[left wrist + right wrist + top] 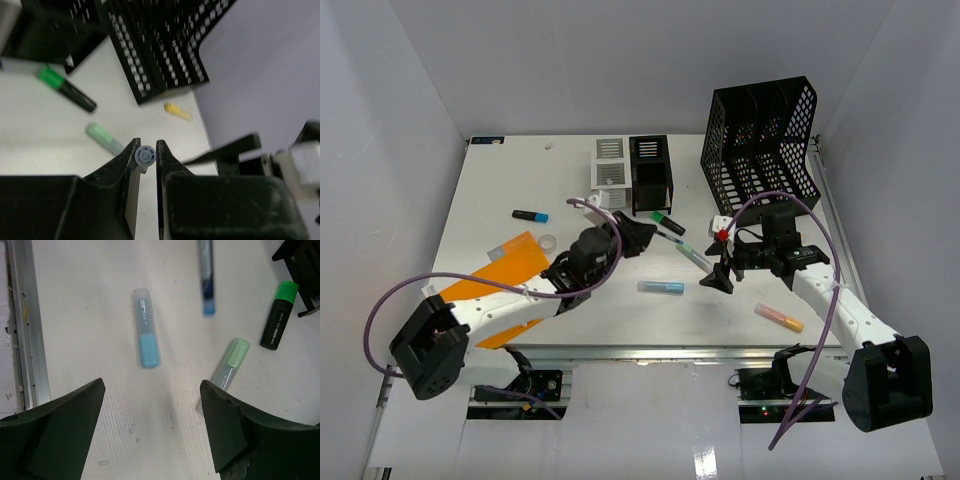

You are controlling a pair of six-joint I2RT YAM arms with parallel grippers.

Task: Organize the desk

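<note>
The desk [510,190] is a white tabletop strewn with markers. My left gripper [146,145] is shut on a grey-blue pen [145,156], seen end-on between the jaws; from above the gripper [647,235] hangs over the desk's middle, just in front of the pen cups. My right gripper [151,382] is open with nothing between its fingers, a little above the desk [100,290]. In the top view this gripper [721,266] is right of a light blue highlighter [661,287] and near a pale green highlighter [693,256].
A black mesh file rack [760,150] stands back right, with grey [611,175] and black [651,175] pen cups mid-back. Also here: a green-capped black highlighter [668,222], a yellow-pink highlighter [779,317], a blue-capped marker [530,215], a tape roll [548,243], orange paper [505,265].
</note>
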